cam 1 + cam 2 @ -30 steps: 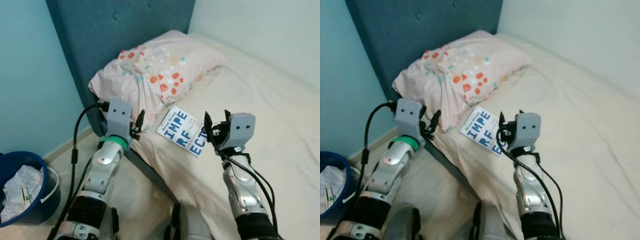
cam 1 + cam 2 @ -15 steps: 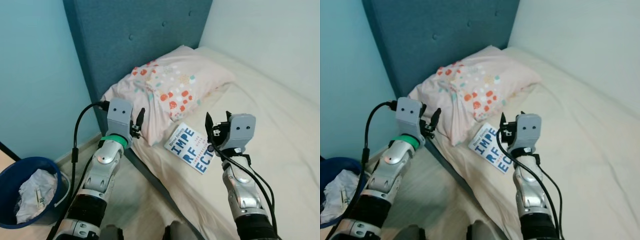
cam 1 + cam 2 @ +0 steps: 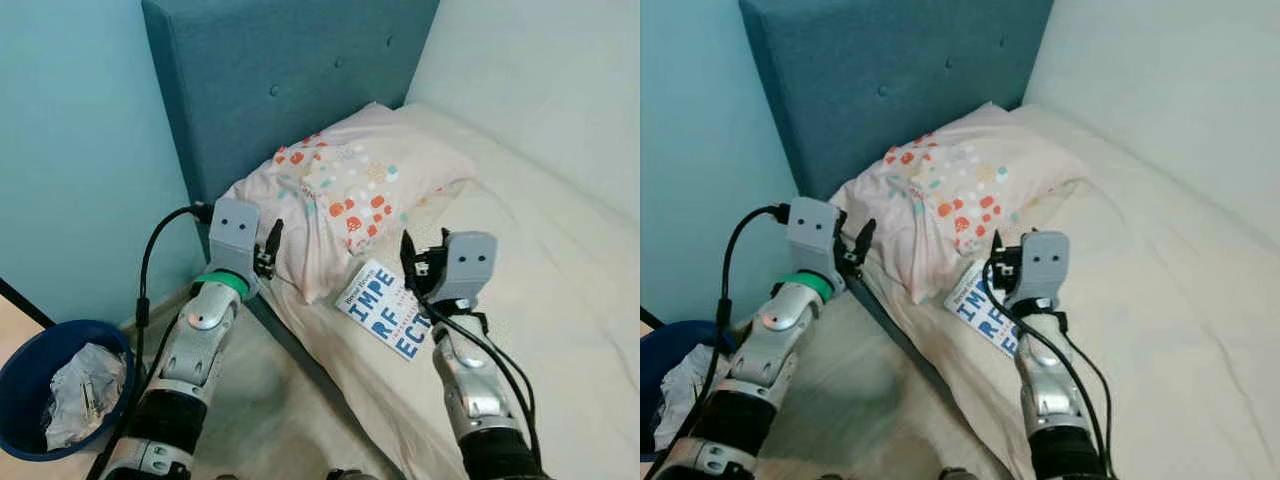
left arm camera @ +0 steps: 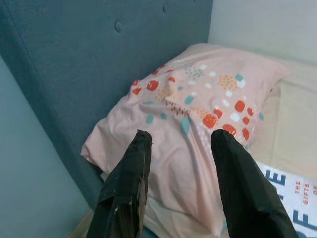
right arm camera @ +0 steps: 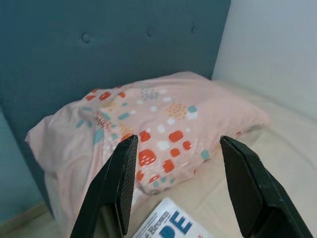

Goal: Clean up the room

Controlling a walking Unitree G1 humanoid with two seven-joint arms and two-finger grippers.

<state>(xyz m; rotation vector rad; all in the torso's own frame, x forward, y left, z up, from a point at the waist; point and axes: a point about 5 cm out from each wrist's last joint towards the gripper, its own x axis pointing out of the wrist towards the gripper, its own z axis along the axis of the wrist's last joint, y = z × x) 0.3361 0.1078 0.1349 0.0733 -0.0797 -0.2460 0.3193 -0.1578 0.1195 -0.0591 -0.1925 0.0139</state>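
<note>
A white book (image 3: 383, 312) with big blue letters lies flat on the cream bed (image 3: 560, 300), just below a pink pillow (image 3: 350, 195) with red and teal dots. My right gripper (image 3: 420, 258) hovers open high up and short of the book, fingers pointing at the pillow. In the right wrist view the book's corner (image 5: 171, 225) shows below the spread fingers (image 5: 114, 188). My left gripper (image 3: 270, 248) is held open beside the bed's edge, level with the pillow's left end, and holds nothing. The left wrist view looks past both fingers (image 4: 126, 188) at the pillow (image 4: 198, 104).
A tufted blue headboard (image 3: 290, 80) stands behind the pillow, with teal wall to the left and white wall to the right. A blue bin (image 3: 40, 385) with crumpled paper sits on the floor at the lower left. Bare floor runs along the bed's side.
The camera has shifted, so the bed, pillow and bin sit differently in frame. Both arms have risen with open fingers; the right gripper now stands higher than before.
</note>
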